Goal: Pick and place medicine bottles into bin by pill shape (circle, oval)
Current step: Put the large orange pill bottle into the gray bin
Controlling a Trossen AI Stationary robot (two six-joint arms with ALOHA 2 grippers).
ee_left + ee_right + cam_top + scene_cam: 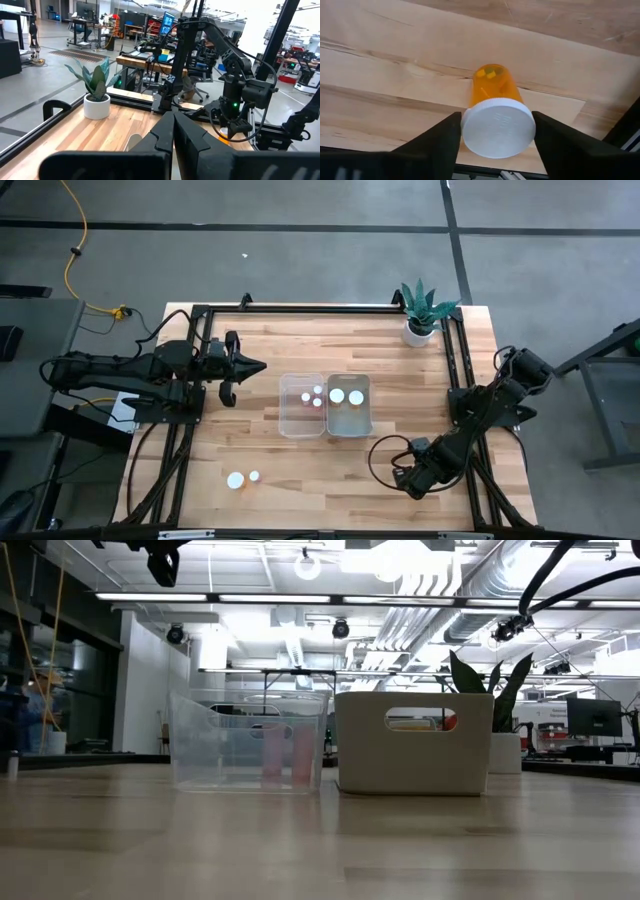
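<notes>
My right gripper (497,126) is near the table's front right (405,478), closing on an orange medicine bottle (492,85) with a large white cap. The gripper hides this bottle in the high view. My left gripper (258,366) is shut and empty, held above the table left of the bins; it also shows in the left wrist view (173,131). Two more bottles (236,480) (254,476) stand on the table at the front left. A clear bin (287,416) holds three small-capped bottles. A white bin (349,426) beside it holds two large-capped ones. My right gripper has the bottle's round white cap (470,131) between its two fingers, one on each side of the cap's rim. The fingers come from above, pointing down at the table. The orange body points away below the cap; whether its base touches the wood I cannot tell.
A potted plant (420,312) in a white pot stands at the back right corner. The black frame rails (455,370) run along the table's sides. The two bins stand side by side at mid-table, also in the low view (250,740) (413,765).
</notes>
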